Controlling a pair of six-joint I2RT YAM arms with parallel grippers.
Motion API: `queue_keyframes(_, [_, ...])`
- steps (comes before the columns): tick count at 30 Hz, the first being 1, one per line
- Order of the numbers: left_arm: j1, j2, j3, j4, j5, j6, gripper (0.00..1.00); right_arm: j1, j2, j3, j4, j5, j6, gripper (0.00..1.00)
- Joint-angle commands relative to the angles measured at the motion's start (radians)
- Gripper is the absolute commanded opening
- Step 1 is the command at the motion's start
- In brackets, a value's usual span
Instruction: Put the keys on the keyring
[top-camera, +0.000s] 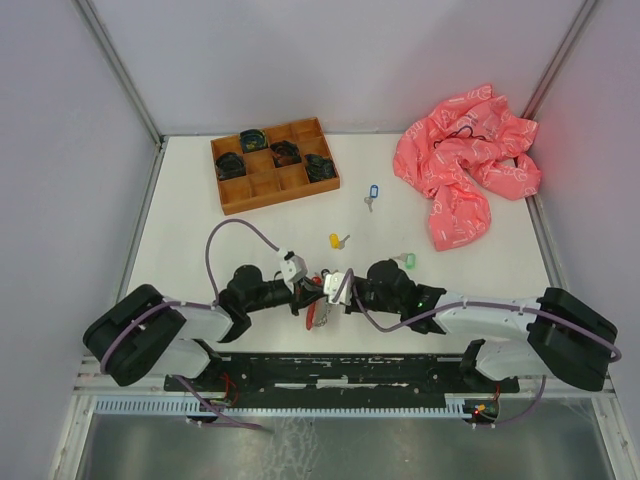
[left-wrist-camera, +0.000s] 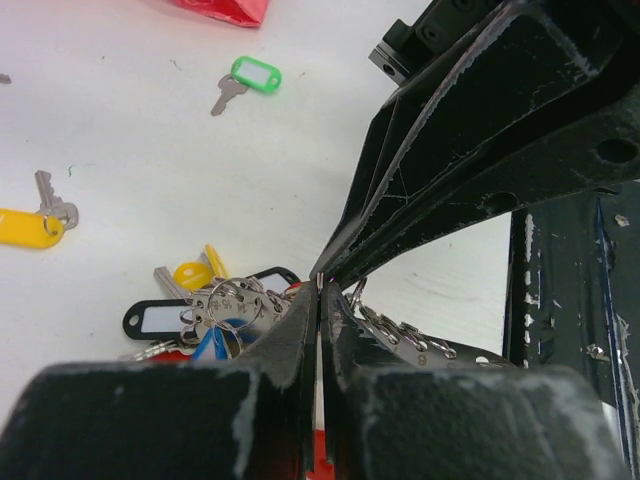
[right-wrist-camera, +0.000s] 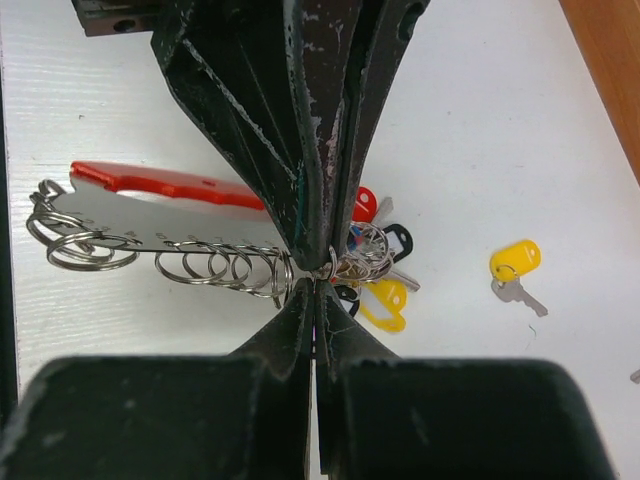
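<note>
The left tool (left-wrist-camera: 320, 288) and the right tool (right-wrist-camera: 316, 292) are each pressed together, meeting tip to tip and nipping the thin keyring (right-wrist-camera: 331, 263) with its bunch at the front middle of the worktop (top-camera: 200, 240), while a yellow-tagged key (left-wrist-camera: 30, 226) and a green-tagged key (left-wrist-camera: 252, 78) lie loose beyond.

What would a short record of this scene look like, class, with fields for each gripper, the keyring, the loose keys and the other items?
Left gripper: jaws shut on the keyring
Right gripper: jaws shut on the same ring
Keyring: several tagged keys bunched on it
Loose keys: blue-tagged key, yellow-tagged key, green-tagged key, lying apart on the table
Other items: wooden tray, pink cloth, both at the far side
</note>
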Motion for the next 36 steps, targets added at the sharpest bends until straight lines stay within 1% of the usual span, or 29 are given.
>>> queue_keyframes(1, [0.002, 0.031, 0.000, 0.193, -0.034, -0.023, 0.03, 0.004, 0.034, -0.007, 0.118, -0.116, 0.014, 0.01])
queue_keyframes(3, [0.003, 0.042, -0.003, 0.191, -0.043, -0.021, 0.03, 0.005, 0.005, -0.003, 0.108, -0.092, -0.016, 0.01])
queue_keyframes(5, [0.002, 0.039, -0.005, 0.167, -0.058, -0.017, 0.03, 0.005, -0.047, 0.003, 0.049, -0.058, -0.055, 0.01])
queue_keyframes(9, [0.003, 0.029, 0.003, 0.090, -0.062, 0.012, 0.17, 0.004, -0.129, 0.044, -0.088, -0.031, -0.118, 0.01])
queue_keyframes(13, [0.002, 0.032, 0.039, 0.003, -0.014, 0.044, 0.25, 0.004, -0.119, 0.078, -0.146, -0.056, -0.154, 0.01])
queue_keyframes(17, [0.003, 0.034, 0.050, -0.016, 0.020, 0.056, 0.28, 0.005, -0.090, 0.101, -0.174, -0.080, -0.163, 0.01])
queue_keyframes(24, [0.002, 0.031, 0.063, -0.018, 0.069, 0.076, 0.29, 0.005, -0.079, 0.111, -0.190, -0.089, -0.176, 0.01])
queue_keyframes(30, [0.002, 0.058, 0.082, -0.049, 0.119, 0.091, 0.29, 0.005, -0.079, 0.112, -0.181, -0.086, -0.180, 0.01])
queue_keyframes(36, [0.003, 0.098, 0.098, -0.064, 0.129, 0.108, 0.33, 0.005, -0.085, 0.110, -0.179, -0.072, -0.186, 0.01])
